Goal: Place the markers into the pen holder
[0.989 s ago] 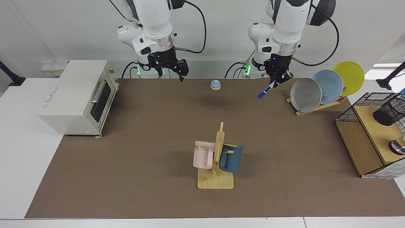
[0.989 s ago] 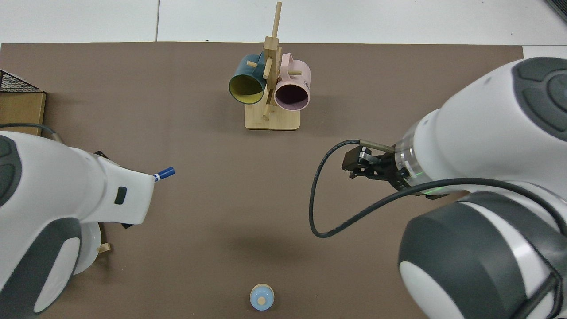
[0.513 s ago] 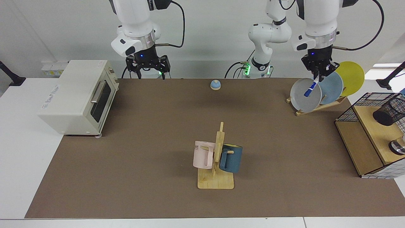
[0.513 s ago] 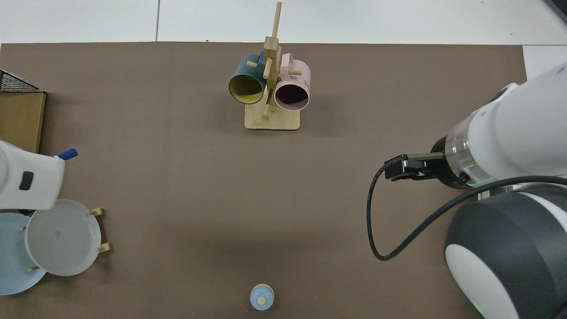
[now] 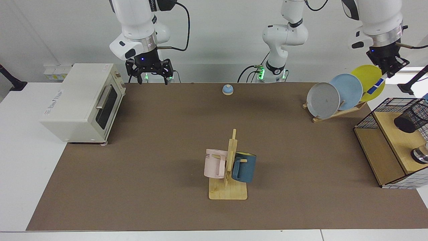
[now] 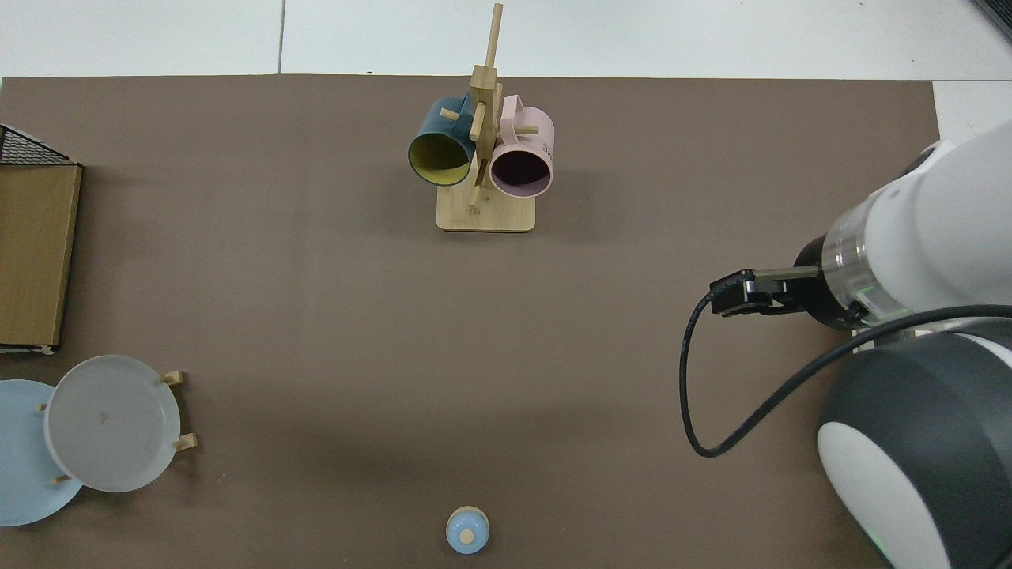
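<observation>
At the upper right of the facing view the left gripper (image 5: 388,68) is clamped on the marker (image 5: 375,86), not yet in the pen holder (image 5: 410,117) lower right, while the right gripper (image 5: 148,74) waits upper left, jaws apart.

White arms (image 5: 140,20); grey joints; black grippers; black cables.

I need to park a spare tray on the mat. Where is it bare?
Widest bare patch: between the toaster oven and the mug tree. Another lies between the mug tree and the wire basket. Crowded: around the plate rack and basket.
</observation>
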`<move>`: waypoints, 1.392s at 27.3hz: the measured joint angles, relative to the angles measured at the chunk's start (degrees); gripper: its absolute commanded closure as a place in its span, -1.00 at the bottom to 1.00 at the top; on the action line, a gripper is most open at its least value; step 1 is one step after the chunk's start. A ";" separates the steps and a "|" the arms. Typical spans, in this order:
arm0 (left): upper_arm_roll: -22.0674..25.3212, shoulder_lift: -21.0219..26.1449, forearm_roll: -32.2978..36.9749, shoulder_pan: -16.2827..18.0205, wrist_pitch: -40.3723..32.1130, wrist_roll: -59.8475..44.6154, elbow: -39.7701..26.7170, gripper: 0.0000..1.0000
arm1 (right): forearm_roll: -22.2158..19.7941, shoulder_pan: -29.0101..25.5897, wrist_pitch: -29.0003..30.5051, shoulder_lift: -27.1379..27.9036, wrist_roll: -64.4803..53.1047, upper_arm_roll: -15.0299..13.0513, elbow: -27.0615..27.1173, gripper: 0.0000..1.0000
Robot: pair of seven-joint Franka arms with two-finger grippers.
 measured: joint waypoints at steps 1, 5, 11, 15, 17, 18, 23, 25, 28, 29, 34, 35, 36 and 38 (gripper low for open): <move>0.47 0.31 0.91 0.00 0.68 1.58 0.37 1.00 | -0.10 -0.06 0.00 0.00 0.00 0.00 0.00 -1.00; 3.08 1.24 4.30 0.01 4.02 7.39 1.23 1.00 | -0.27 -0.37 0.00 0.00 0.00 -0.01 0.00 -1.00; 5.87 2.64 8.98 0.03 5.52 12.80 3.32 1.00 | -0.29 -1.37 0.00 0.00 -0.02 0.00 -0.02 -1.00; 6.32 4.16 10.29 0.85 5.73 16.70 5.64 1.00 | -0.29 -2.17 0.00 0.00 -0.22 0.03 -0.13 -1.00; 6.36 5.00 10.43 1.79 6.76 18.29 6.51 1.00 | -0.29 -2.77 0.00 0.00 -1.03 0.02 -0.18 -1.00; 6.38 5.42 10.52 2.28 7.40 18.76 6.76 1.00 | -0.29 -3.12 0.00 0.00 -1.56 0.03 -0.20 -1.00; 6.56 7.85 11.34 5.00 11.10 19.35 7.04 1.00 | -0.29 -4.30 0.00 0.00 -2.84 0.00 -0.24 -1.00; 6.62 9.12 11.59 6.47 13.03 19.45 7.04 1.00 | -0.25 -4.50 0.00 0.00 -2.90 0.02 -0.24 -1.00; 6.65 11.06 11.72 8.73 15.85 19.55 7.06 1.00 | -0.20 -4.58 0.00 0.00 -2.90 0.04 -0.24 -1.00; 6.69 11.68 11.76 9.42 16.62 19.60 7.07 1.00 | -0.20 -4.60 0.00 0.00 -2.90 0.05 -0.24 -1.00; 6.71 13.78 12.35 10.73 17.82 19.89 7.12 1.00 | -0.19 -4.62 0.00 0.00 -2.90 0.06 -0.24 -1.00; 6.70 14.18 12.50 10.76 17.84 19.89 7.11 1.00 | -0.19 -4.63 0.00 0.00 -2.90 0.06 -0.24 -1.00; 6.69 14.59 12.66 10.84 17.85 19.89 7.12 1.00 | -0.19 -4.63 0.00 0.00 -2.90 0.07 -0.24 -1.00; 6.69 15.26 12.89 11.15 18.01 19.89 7.14 1.00 | -0.19 -4.63 0.00 0.00 -2.90 0.08 -0.24 -1.00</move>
